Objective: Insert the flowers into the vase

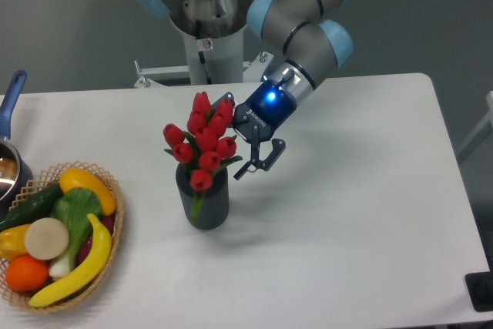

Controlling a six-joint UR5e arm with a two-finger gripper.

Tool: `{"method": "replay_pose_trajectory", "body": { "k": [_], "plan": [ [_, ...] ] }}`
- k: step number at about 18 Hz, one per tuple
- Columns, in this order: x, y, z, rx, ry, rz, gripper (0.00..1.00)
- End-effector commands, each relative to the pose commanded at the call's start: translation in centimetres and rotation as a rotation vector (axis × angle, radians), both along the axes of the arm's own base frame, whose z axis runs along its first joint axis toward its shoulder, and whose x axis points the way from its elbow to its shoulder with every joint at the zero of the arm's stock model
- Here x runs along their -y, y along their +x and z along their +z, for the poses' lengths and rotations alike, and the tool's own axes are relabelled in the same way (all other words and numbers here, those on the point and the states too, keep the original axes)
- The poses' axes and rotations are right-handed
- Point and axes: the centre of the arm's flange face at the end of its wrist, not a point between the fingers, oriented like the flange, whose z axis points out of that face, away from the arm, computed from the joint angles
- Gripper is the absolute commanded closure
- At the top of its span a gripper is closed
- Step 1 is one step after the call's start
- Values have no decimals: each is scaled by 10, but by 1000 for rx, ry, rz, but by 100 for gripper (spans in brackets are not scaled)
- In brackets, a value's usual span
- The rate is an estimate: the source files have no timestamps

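The flowers (202,144) are sitting in the mouth of the vase (203,203), buds leaning up and to the right of it, one bud and a leaf drooping over its front rim. The pincer (240,140) is hanging just right of the vase's mouth with its fingers spread wide and gripping nothing, the upper finger looking close against the outer buds. Insertion appears done, so the risk lies in the retreat. If a finger is snagging a bud or leaf while pulling away, the bunch could be dragging out, or the vase could be tipping onto the tabletop (347,213). The top-heavy lean toward the pincer is adding to that danger. The wicker basket (112,221) left of the vase is sitting well apart.
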Motion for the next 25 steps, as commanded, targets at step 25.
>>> {"method": "replay_pose_trajectory", "body": {
  "k": [25],
  "plan": [
    [68,-70,74,-383,-368,194,0]
  ]
}}
